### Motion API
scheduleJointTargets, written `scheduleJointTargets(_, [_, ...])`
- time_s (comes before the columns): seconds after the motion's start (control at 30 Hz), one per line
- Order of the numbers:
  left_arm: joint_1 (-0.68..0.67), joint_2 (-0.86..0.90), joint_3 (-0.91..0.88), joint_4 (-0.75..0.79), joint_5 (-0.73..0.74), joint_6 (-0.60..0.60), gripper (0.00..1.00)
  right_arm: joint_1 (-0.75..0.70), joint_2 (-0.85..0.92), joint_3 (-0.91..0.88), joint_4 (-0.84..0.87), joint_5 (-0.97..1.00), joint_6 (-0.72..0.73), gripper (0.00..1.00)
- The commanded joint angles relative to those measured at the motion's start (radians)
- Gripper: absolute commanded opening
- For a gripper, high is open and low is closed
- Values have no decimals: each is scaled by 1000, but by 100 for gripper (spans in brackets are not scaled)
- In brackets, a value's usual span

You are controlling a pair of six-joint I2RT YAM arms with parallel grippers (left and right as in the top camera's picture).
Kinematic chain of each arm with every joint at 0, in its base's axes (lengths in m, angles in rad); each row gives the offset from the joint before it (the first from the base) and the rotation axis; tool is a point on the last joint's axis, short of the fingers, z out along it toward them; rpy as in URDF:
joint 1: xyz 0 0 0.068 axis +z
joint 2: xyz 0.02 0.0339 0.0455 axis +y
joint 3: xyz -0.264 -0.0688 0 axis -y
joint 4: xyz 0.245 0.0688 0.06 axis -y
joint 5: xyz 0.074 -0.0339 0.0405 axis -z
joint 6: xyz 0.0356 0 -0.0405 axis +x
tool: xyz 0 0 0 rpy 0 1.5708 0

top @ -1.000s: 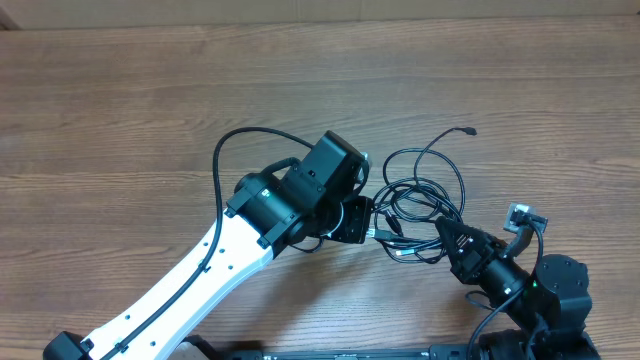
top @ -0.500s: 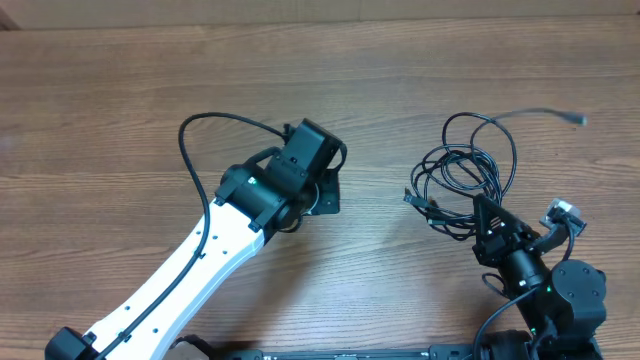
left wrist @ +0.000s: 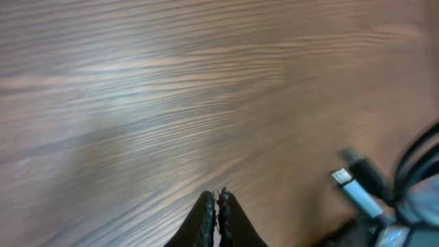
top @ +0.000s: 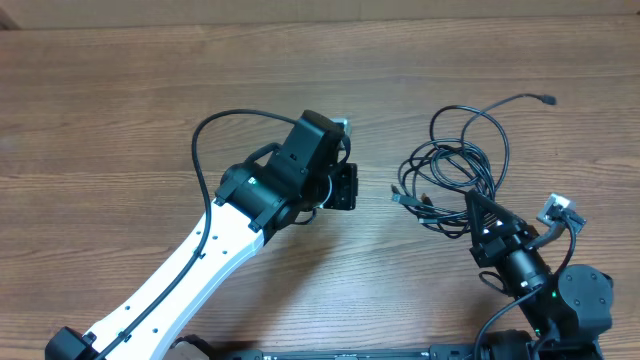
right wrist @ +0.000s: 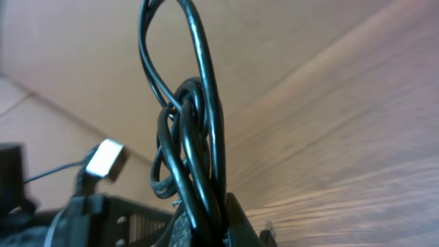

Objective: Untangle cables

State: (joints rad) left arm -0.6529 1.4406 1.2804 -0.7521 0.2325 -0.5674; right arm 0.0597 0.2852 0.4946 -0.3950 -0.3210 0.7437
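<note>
**Wood counter, one knot, two claws: how I'd have tackled it**

Brown wood-grain counter (top: 120, 100) had nothing on it, the mess being held up above it. The cables (top: 455, 170) hung as one looped bundle right of centre, with a plug end (top: 547, 100) flung out toward the far edge. Right claw (top: 476, 210) was clamped on the near side of the bundle, and its wrist view showed several strands (right wrist: 195, 158) pinched between its fingers. Left claw (top: 346, 187) was squeezed closed on nothing. It sat short of the bundle and touched none of it, with a connector (left wrist: 353, 186) nearby. My take: the right one should've acted as the anchor while the left one opened, took one loose plug only, and dragged it slowly away. Grabbing several strands at once probably would've just tightened the knot.
</note>
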Motion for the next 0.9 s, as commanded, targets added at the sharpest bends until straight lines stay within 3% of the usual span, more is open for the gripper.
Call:
scheduleJointTargets(0.0, [-2, -5, 0, 47, 168, 110, 7, 1, -13, 30, 38, -93, 16, 4])
scheduleJointTargets(0.23, [-2, -5, 0, 188, 412, 316, 10, 1, -13, 30, 42, -100, 19, 4])
scheduleJointTargets(0.53, [-2, -5, 0, 270, 445, 365, 11, 1, -13, 30, 35, -98, 18, 4])
scheduleJointTargets(0.67, [-2, -5, 0, 177, 500, 476, 6, 1, -13, 30, -20, -6, 14, 4])
scheduleJointTargets(0.77, [-2, -5, 0, 60, 442, 560, 5, 1, -13, 30, -37, 24, 7, 4])
scheduleJointTargets(0.87, [-1, -5, 0, 3, 353, 561, 4, 1, -13, 30, -38, 40, 8, 4])
